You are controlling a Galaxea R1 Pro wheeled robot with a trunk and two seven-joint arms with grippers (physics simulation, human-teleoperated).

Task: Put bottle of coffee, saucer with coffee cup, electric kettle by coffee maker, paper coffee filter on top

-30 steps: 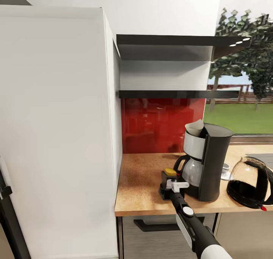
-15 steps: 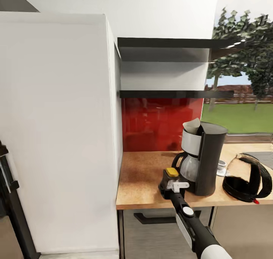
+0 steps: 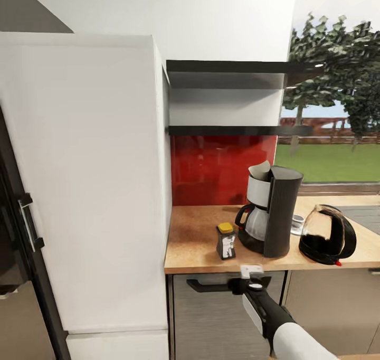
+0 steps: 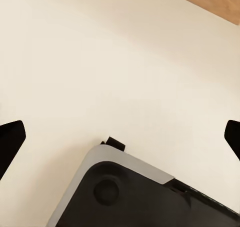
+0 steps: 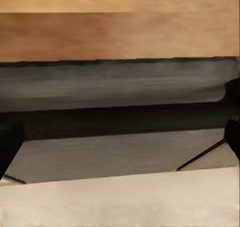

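The right gripper (image 3: 251, 278) hangs just off the near edge of the light speckled wood-coloured countertop (image 3: 194, 252), in front of a grey drawer front; its dark fingertips (image 5: 10, 144) sit wide apart with nothing between them, so it is released. The left gripper (image 4: 120, 139) is likewise spread and empty over a pale floor.

The small dark jar of coffee with a yellow lid (image 3: 226, 240) stands free on the counter, just left of the tall dark grey coffee maker (image 3: 271, 213), whose basket holds the white paper filter (image 3: 260, 170). The rounded glass electric kettle (image 3: 327, 235) sits right of it. Behind the machine a small white cup (image 3: 297, 224) peeks out; whether it sits on the saucer cannot be told, otherwise the station looks nearly done.
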